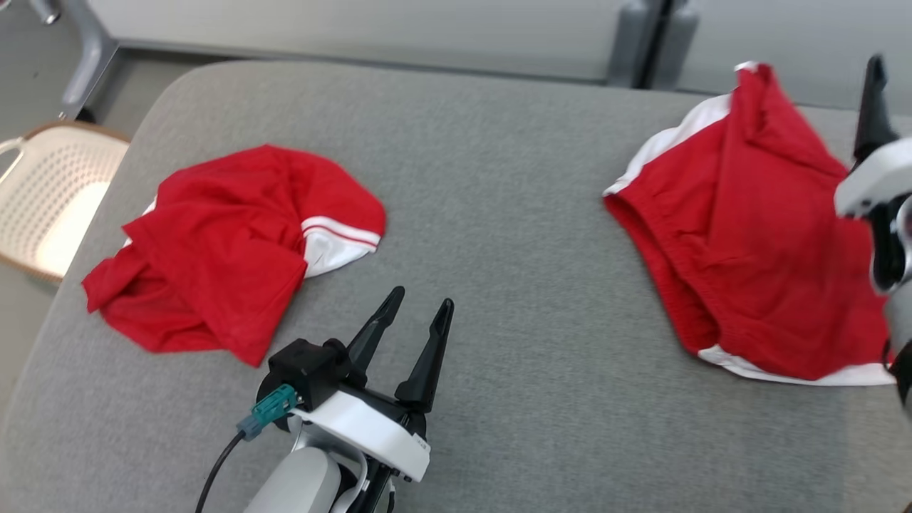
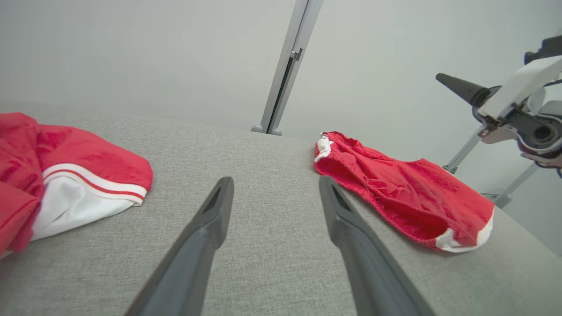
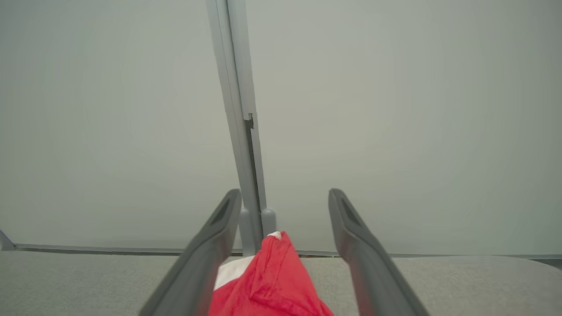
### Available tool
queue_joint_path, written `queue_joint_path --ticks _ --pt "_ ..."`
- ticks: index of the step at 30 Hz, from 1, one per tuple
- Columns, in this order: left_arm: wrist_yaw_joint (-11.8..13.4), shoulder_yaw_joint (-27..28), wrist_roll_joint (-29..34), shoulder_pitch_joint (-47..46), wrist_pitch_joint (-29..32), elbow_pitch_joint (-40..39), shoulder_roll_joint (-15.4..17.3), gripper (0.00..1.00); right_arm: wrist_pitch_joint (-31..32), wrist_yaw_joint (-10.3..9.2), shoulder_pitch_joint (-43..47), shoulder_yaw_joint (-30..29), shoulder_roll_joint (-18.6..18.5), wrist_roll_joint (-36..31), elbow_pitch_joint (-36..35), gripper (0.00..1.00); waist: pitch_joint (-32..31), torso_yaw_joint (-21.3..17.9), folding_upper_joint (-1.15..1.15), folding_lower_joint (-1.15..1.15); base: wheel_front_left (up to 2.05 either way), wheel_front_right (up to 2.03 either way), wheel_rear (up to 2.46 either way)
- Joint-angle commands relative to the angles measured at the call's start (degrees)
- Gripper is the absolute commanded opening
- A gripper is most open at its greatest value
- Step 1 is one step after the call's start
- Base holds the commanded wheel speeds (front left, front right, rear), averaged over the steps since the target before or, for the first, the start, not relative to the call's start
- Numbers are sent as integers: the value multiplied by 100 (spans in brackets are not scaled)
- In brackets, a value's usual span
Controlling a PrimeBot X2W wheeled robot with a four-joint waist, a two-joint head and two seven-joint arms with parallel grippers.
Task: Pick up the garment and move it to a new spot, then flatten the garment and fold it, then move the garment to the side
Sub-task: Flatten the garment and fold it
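The garment (image 1: 228,242) lies crumpled on the left of the grey padded table (image 1: 499,214), red with one white sleeve and red-and-white striped trim (image 2: 92,182) showing; its print is hidden. My left gripper (image 1: 422,297) stands open just right of and nearer than it, touching nothing, its fingers (image 2: 210,219) low over bare table. My right gripper (image 3: 285,193) is open too, hovering at the table's right over a second red cloth, with nothing between its fingers.
A second red garment with white edging (image 1: 755,235) is spread at the right, reaching the table's far edge. A beige perforated basket (image 1: 50,192) sits off the table's left side. Grey frame posts (image 1: 645,43) stand behind the table.
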Motion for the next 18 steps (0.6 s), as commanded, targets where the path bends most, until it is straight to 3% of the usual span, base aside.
queue_joint_path --ticks 1,8,13,18 --pt "-9 33 68 88 -3 7 29 100 -67 0 331 116 32 202 -153 100 -427 -427 0 0 0 0 0" --pt "-9 -17 321 203 -3 -7 27 100 -151 0 1903 590 37 1066 -1375 100 -659 -972 0 0 0 0 0" --pt "-9 -111 282 271 -2 -34 29 100 -142 0 3092 308 236 1345 -2435 100 -681 -1256 0 0 0 0 0" --pt "-9 -156 202 273 -3 -73 29 100 -140 0 4196 76 475 1046 -3431 100 -632 -1433 0 0 0 0 0"
